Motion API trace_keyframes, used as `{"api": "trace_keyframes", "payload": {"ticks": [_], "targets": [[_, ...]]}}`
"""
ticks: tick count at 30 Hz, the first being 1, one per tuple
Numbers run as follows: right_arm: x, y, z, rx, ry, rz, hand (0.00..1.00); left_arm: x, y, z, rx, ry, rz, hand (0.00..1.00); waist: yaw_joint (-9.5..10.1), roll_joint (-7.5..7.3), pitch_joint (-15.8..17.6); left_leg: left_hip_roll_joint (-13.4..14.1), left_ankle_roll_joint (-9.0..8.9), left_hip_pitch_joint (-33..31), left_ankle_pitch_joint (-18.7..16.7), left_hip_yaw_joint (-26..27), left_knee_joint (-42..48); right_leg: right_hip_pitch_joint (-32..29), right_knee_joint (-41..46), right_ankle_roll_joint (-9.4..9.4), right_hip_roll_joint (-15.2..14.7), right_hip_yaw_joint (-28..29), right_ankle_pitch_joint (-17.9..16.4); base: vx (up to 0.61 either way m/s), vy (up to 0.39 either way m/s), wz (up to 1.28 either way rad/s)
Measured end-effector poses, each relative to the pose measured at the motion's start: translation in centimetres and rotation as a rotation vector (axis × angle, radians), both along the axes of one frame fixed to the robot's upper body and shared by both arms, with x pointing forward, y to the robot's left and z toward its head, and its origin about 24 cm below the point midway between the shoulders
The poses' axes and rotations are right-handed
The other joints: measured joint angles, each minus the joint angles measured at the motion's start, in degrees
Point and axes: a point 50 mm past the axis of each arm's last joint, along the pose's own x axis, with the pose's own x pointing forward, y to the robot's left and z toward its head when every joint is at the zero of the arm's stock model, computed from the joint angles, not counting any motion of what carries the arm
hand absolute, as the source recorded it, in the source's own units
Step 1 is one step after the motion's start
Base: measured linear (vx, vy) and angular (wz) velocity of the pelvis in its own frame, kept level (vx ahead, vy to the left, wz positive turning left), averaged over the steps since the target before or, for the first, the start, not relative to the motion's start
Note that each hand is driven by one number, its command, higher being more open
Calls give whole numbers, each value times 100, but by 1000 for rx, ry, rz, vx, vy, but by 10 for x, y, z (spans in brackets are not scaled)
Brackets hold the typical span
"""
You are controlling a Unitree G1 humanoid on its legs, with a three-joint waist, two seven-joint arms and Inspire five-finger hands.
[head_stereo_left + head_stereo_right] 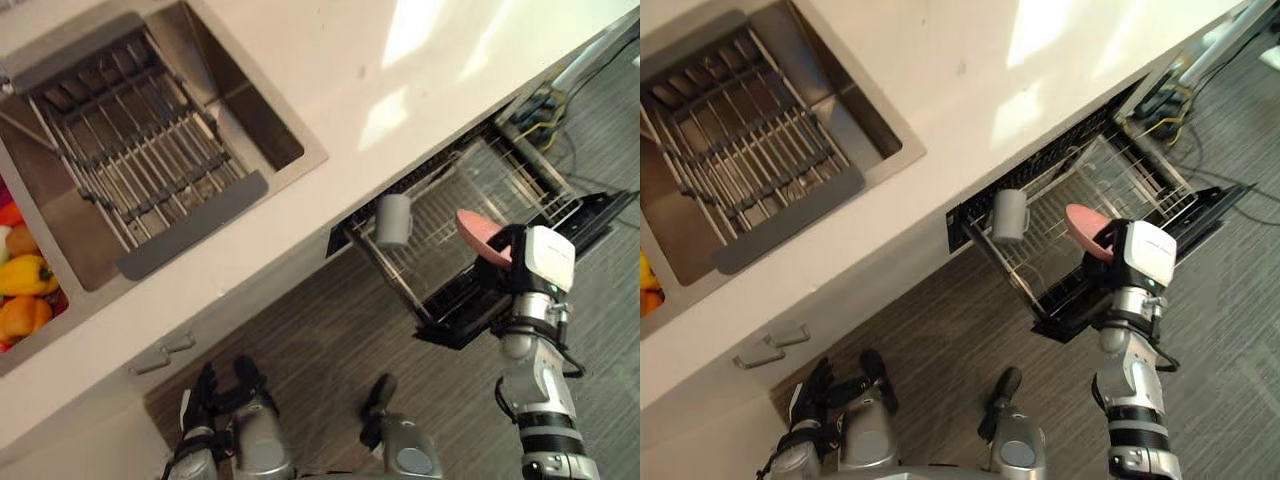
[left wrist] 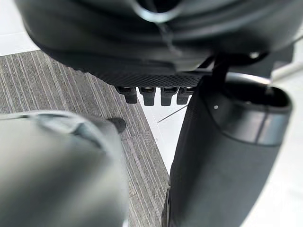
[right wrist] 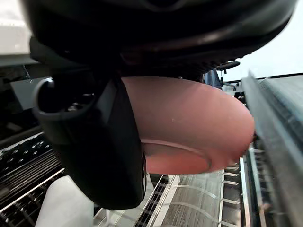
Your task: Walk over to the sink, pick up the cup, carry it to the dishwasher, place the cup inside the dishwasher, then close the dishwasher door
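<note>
Right hand [image 3: 94, 146]: thumb and fingers clamped on a pink dish [image 1: 482, 238], held on edge over the right part of the pulled-out dishwasher rack [image 1: 470, 190]. Grey cup [image 1: 393, 220]: standing in the rack's left corner, well apart from the dish, just below the bench [image 1: 400, 80] edge. Dishwasher door [image 1: 470, 325]: lowered, beneath the rack. Left hand [image 1: 205, 395]: low at near left over the floor, fingers relaxed, holding nothing. Sink [image 1: 230, 90] with a drainer rack [image 1: 140, 160] at far left; yellow pepper [image 1: 25, 275] beside it.

Cup [image 1: 393, 220] in dishwasher rack [image 1: 482, 180]
</note>
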Motion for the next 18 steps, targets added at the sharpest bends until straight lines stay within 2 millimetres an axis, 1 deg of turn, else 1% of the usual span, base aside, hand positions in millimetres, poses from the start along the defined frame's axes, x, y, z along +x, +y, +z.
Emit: {"api": "trace_keyframes", "payload": {"ticks": [1,2,3,5,6,9,10,11,12,13,14,15,17,18], "targets": [[6,0,3,-1,-10,1,0,7,1,4,2,-23,-4,100,12,0,88,-47,30,-121,24,-88,-12,-35,-44,-5,-8,-77,39,-26,74,27],[8,0,5,-10,-17,1,0,9,1,5,4,-30,-11,100,37,-4,98,-58,36,-198,31,-104,-15,-95,-61,-7,-10,-93,65,-21,117,23],[13,-5,11,-42,-29,-2,0,16,0,8,9,-43,-36,100,108,-7,134,-106,63,-349,50,-117,-34,-210,-130,-20,-26,-112,149,-9,102,8],[17,-8,16,-57,-37,-6,0,19,0,10,9,-53,-40,100,149,-11,160,-135,75,-414,59,-115,-56,-276,-159,-30,-40,-116,194,5,122,6],[25,-15,24,-74,-49,-23,0,25,2,13,3,-71,-42,100,157,-18,208,-201,93,-481,72,-122,-102,-339,-169,-27,-87,-141,208,12,110,8],[33,-27,33,-78,-56,-72,0,31,6,18,5,-93,-45,100,172,-16,209,-236,94,-599,72,-170,-108,-438,-175,-30,-110,-173,231,31,79,7],[35,-35,36,-70,-59,-113,100,35,8,20,8,-104,-54,100,193,-20,216,-241,94,-656,72,-192,-73,-475,-175,-34,-118,-176,234,47,66,4],[35,-38,36,-66,-60,-134,100,37,9,22,11,-111,-58,100,203,-34,246,-237,100,-718,68,-220,37,-473,-175,-36,-135,-179,236,46,92,12],[36,-43,38,-39,-76,-176,100,42,12,26,23,-127,-61,100,220,-131,345,-207,98,-1143,-69,-344,609,-469,-172,-37,-217,-180,238,13,136,22],[36,-50,41,-13,-103,-234,100,46,10,28,20,-144,-66,100,184,-118,394,-539,101,-1274,-273,-774,239,-498,-175,-22,-332,-180,247,-11,167,14],[35,-55,42,1,-118,-260,100,47,7,28,13,-146,-69,100,201,-57,400,-700,226,-1203,-26,-947,-217,-515,-173,4,-328,-164,261,-19,215,-1],[33,-59,41,30,-141,-297,100,53,8,31,18,-154,-78,100,262,-172,474,-883,379,-1111,432,-1048,-533,-615,-189,66,-419,-133,358,17,173,-9],[30,-64,37,84,-143,-324,100,57,9,34,22,-164,-85,100,280,-169,488,-936,435,-1123,391,-1035,-533,-635,-177,42,-473,-147,516,91,147,2],[31,-62,35,117,-150,-315,100,58,11,37,31,-171,-86,100,326,-171,492,-910,488,-1135,351,-1033,-309,-586,-138,-28,-490,-148,605,112,110,-3]]}}
